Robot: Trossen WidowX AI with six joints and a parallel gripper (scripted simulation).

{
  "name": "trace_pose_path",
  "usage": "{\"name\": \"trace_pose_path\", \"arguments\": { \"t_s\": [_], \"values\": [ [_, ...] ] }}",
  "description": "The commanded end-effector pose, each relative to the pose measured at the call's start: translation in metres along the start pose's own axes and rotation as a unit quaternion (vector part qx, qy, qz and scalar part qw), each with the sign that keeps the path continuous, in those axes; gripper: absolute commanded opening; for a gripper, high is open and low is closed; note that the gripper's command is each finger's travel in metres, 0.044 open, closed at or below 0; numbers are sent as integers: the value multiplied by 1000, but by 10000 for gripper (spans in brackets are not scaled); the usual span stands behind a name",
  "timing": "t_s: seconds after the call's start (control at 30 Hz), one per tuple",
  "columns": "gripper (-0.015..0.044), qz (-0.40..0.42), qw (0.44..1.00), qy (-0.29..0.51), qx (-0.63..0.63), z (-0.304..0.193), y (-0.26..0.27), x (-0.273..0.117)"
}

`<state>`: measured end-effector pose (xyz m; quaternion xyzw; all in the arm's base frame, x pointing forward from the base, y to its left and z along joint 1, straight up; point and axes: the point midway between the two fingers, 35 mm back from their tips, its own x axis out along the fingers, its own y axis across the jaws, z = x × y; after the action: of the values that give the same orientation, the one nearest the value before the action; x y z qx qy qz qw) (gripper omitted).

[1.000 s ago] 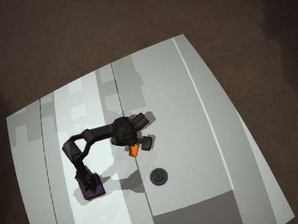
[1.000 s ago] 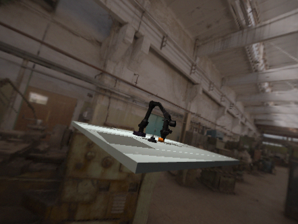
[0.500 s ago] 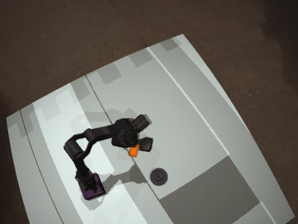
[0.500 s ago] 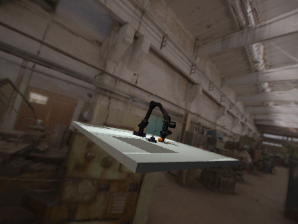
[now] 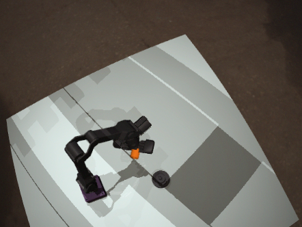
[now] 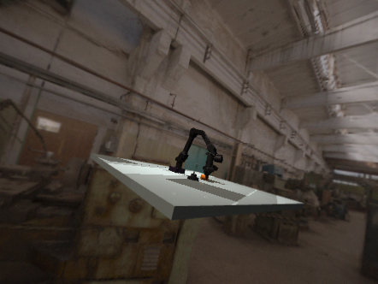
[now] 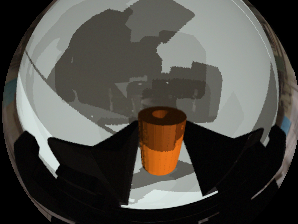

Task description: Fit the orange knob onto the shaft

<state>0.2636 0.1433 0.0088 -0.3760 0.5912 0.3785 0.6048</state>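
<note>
Counter: pale grey-white, thick slab, angular darker patches, thin dark lines, pale streak | purple base plate: flat on counter | dark round pedestal: on counter, shaft up, well apart from plate | orange knob: near pedestal, on its side, at counter level or just above; contact unclear.

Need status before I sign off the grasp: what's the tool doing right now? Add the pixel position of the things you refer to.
Tool (image 5: 134, 150) (image 6: 207, 174) (image 7: 160, 124): closed on the orange knob (image 5: 135, 154) (image 6: 203, 176) (image 7: 160, 155), one finger against each side; how firmly can't be told.
</note>
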Motion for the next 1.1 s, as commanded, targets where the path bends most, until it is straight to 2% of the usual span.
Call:
{"name": "trace_pose_path", "arguments": {
  "t_s": [0.0,0.2,1.07],
  "values": [
    [180,-1,1000,0,-3,0,0,1],
    [180,0,1000,-15,-1,-1,0,-1],
    [180,1,975,-221,0,-25,-1,-14]
  ]
}}
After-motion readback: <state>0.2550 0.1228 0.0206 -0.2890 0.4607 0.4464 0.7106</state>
